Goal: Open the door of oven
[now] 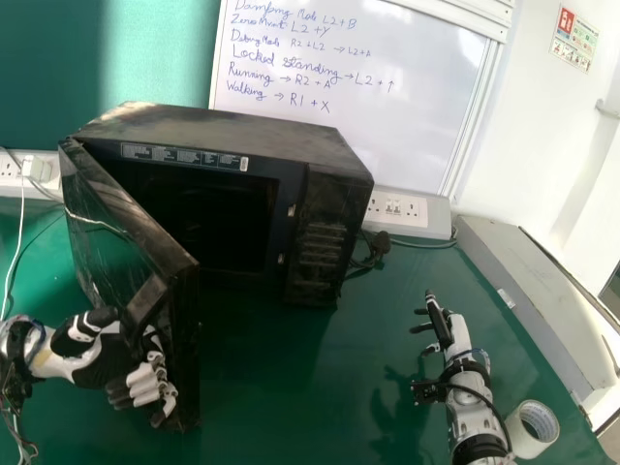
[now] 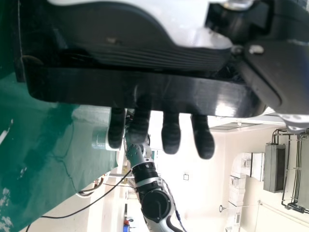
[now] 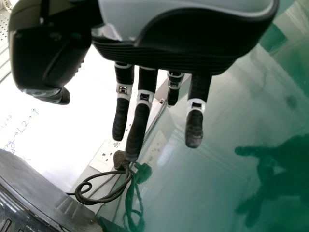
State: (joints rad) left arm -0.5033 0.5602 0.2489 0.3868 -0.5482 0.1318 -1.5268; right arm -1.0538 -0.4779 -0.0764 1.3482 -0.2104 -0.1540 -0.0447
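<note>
I saw 1 oven [image 1: 223, 126] w/ 1 door [image 1: 111, 223] open, L hand [image 1: 108, 362] gripping its edge, R hand [image 1: 444, 329] relaxed over 1 tbl [image 1: 300, 387].

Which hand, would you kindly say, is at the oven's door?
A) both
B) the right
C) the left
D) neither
C: the left hand is against the opened door, while the right hand is held over the table, apart from it.
</note>
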